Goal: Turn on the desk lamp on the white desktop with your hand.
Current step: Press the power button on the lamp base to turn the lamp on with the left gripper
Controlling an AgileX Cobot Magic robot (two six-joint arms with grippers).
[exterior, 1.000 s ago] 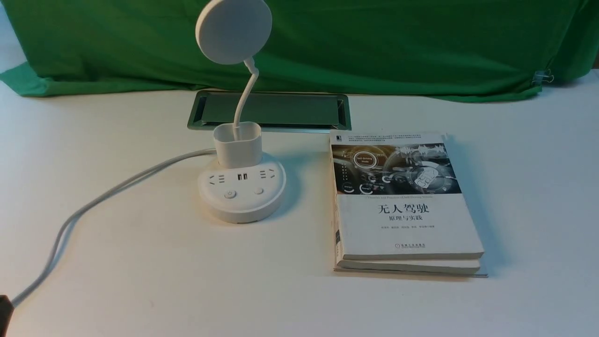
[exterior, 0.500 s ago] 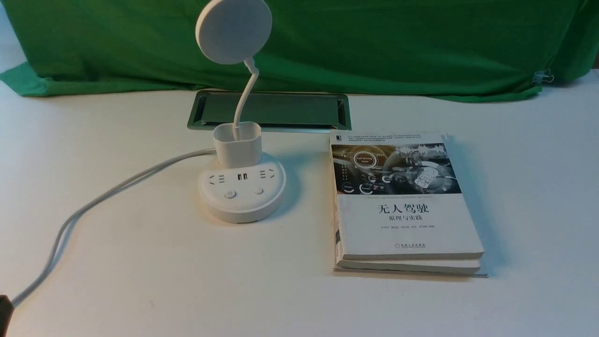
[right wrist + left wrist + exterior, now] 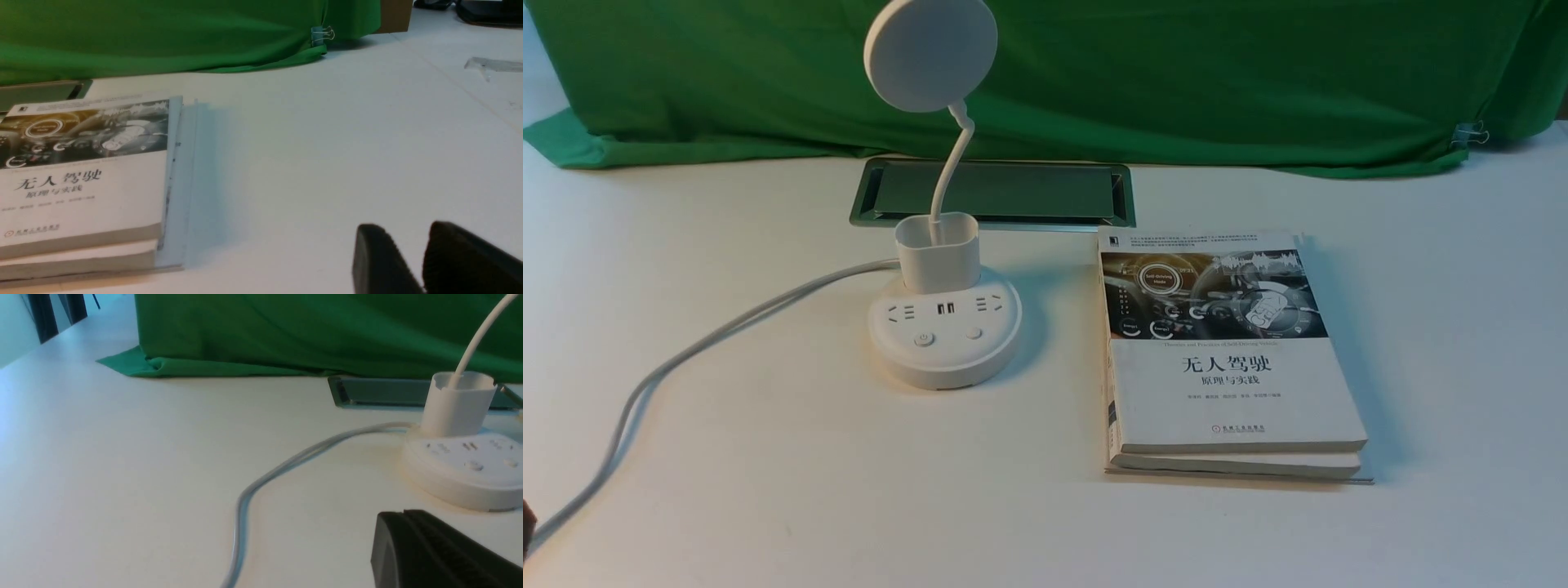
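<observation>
**Desk lamp and grippers.** The desk lamp (image 3: 945, 347) stands on the white desktop (image 3: 768, 457), left of centre, just in front of the cable slot (image 3: 994, 194) and beside a stack of two books (image 3: 1225, 392). It is white plastic, with a round disc head and a thin curved neck rising from a cup holder. Its round base carries sockets and two buttons, and a grey cord (image 3: 240, 522) trails leftward. The left gripper (image 3: 402, 516) is well away from the base, its jaws apparently pressed together, empty. The right gripper (image 3: 408, 232) sits right of the books, its fingers narrowly parted, empty.
</observation>
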